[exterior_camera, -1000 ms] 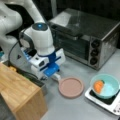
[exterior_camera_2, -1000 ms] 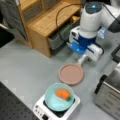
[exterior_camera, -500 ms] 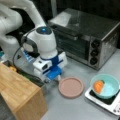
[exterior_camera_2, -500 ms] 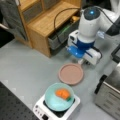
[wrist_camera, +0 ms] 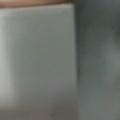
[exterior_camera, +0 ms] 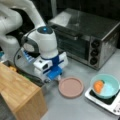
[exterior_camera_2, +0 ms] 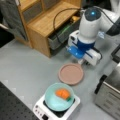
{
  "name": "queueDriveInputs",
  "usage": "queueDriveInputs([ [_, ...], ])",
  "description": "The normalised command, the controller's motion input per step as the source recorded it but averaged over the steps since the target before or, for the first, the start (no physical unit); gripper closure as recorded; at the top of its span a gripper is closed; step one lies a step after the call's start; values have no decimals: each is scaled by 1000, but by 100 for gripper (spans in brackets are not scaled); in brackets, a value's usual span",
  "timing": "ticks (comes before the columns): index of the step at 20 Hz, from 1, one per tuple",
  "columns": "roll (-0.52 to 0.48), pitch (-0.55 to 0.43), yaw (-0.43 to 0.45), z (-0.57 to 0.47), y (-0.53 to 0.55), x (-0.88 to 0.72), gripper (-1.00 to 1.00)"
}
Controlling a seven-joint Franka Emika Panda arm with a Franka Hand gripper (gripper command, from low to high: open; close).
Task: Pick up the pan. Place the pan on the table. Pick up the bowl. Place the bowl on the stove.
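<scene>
White rounded arm (exterior_camera: 42,45), blue-lit top cap (glowing), blue wrist block, black cable (exterior_camera_2: 58,22)

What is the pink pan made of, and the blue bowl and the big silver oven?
The pan looks like matte plastic or clay: dull salmon, no shine. The bowl, sitting on the stove, looks like glossy plastic or ceramic, hard to tell which. The toaster oven seems brushed metal, with soft grey reflections. The gripper is low beside the pan.

The grey table (exterior_camera: 75,110) (exterior_camera_2: 27,72) carries the salmon-pink pan (exterior_camera: 71,86) (exterior_camera_2: 71,74), lying flat near its middle in both front views. Just beside the pan sits the small white stove (exterior_camera: 111,103) (exterior_camera_2: 41,110), the silver toaster oven (exterior_camera: 85,37) (exterior_camera_2: 110,95) stands near, and a light wooden box (exterior_camera: 17,95) (exterior_camera_2: 47,22) rests at the edge.
</scene>
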Motion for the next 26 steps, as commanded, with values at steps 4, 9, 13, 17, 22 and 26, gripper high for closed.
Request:
queueDriveInputs([
  [4, -6, -21, 77, -19, 56, 55, 100],
  [9, -2, -22, 68, -8, 55, 63, 100],
  [13, 2, -18, 71, 7, 50, 59, 100],
  [17, 12, -21, 80, 14, 26, 53, 100],
  [22, 23, -12, 80, 35, 16, 57, 100],
  [26, 34, 6, 76, 97, 12, 58, 100],
])
